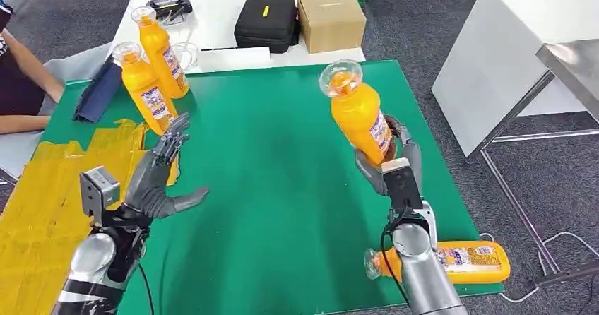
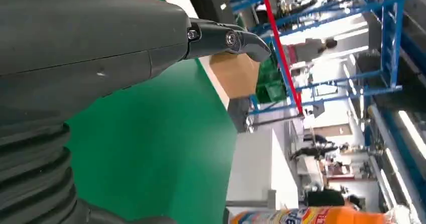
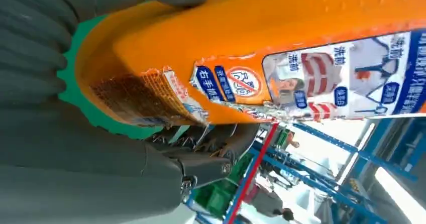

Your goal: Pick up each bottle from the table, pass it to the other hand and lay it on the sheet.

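My right hand (image 1: 393, 161) grips an orange bottle (image 1: 359, 113) by its lower part and holds it above the right side of the green table (image 1: 282, 174), clear cap up and tilted left. The same bottle (image 3: 281, 58) lies across my right palm (image 3: 100, 153). My left hand (image 1: 161, 177) is raised over the table's left side, fingers spread, holding nothing; its thumb (image 2: 221, 38) sticks out with nothing against it. Two orange bottles (image 1: 145, 87) (image 1: 162, 50) stand upright at the back left. Another orange bottle (image 1: 452, 260) lies on its side at the front right. The yellow sheet (image 1: 49, 202) covers the left edge.
A dark blue pouch (image 1: 99, 92) lies at the back left by a person's arm (image 1: 25, 82). On the white table behind are a black case (image 1: 267, 22), a cardboard box (image 1: 330, 18) and a small black device (image 1: 169, 6). A white table (image 1: 523, 54) stands to the right.
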`<state>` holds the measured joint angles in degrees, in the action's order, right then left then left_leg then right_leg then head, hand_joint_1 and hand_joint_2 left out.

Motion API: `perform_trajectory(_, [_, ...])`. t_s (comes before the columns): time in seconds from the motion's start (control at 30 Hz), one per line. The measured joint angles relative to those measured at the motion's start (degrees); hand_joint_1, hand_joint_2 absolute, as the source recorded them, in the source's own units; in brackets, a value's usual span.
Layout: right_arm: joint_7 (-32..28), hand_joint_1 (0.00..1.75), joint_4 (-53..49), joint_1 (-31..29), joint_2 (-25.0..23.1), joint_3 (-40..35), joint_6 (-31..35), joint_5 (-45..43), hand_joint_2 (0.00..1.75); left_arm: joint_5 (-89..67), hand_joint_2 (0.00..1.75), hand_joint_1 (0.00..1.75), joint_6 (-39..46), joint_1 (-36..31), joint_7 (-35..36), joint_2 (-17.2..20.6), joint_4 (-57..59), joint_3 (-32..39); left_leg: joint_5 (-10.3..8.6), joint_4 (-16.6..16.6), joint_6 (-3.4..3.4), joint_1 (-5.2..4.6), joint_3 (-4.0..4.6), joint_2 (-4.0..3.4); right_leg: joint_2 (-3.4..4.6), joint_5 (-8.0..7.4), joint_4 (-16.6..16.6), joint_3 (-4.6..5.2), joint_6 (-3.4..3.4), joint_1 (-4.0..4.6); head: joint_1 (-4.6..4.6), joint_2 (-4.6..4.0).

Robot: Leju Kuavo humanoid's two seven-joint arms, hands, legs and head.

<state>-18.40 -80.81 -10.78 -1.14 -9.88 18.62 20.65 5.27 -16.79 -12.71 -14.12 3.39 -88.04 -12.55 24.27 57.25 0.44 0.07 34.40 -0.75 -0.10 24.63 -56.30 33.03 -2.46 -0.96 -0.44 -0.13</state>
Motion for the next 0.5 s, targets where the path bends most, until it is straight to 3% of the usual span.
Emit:
perform_trajectory(0.23, [-0.8, 1.75, 0.8, -1.5, -3.1, -0.7, -5.1, -5.4, 1.75, 1.4, 1.75, 0.00, 0.3, -3.4, 0.4, 0.5, 2.1, -3.5, 0.00, 0.0, 0.00, 0.00, 0.07, 0.00, 0.01, 0.00, 0.0, 0.06, 0.00, 0.02, 0.00, 0.00])
perform_trajectory(0.5, [-0.7, 1.75, 9.6, -6.5, -7.7, -8.1, -8.9, -5.7, 1.75, 3.3, 1.75, 0.00, 0.0, -7.1, 0.3, 0.5, 4.3, -7.6, -0.02, 0.0, -0.03, 0.05, 0.05, -0.03, 0.02, 0.00, 0.0, 0.08, 0.00, 0.13, 0.00, 0.00])
